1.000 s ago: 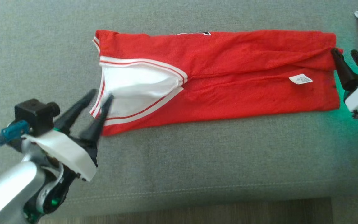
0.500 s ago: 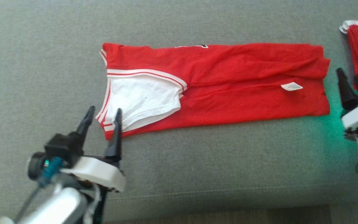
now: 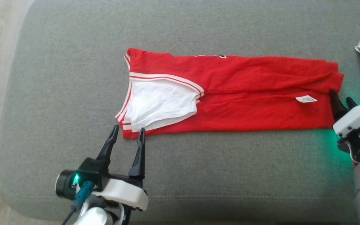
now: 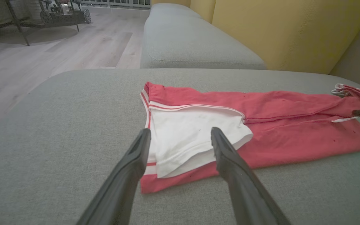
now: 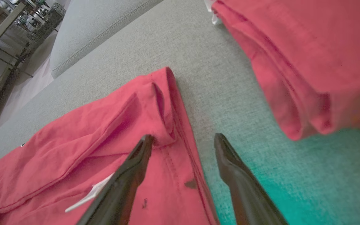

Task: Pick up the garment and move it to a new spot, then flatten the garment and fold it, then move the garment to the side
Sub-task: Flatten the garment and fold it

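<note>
red jersey sat folded lengthwise on the couch, left gripper and right gripper both spread empty, so probably a cross fold and the side move remained

Our left gripper empty, jaws spread wide, fingers framing the white inner panel of the red garment, which we note lies folded flat on the grey sofa cushion, yellow backrest behind, wood floor upper left.

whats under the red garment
The red garment lies flat on the grey sofa cushion, which shows all round it. White fabric shows beneath its striped edge at the left end. Whatever else lies under or between the folded layers is covered.
</note>
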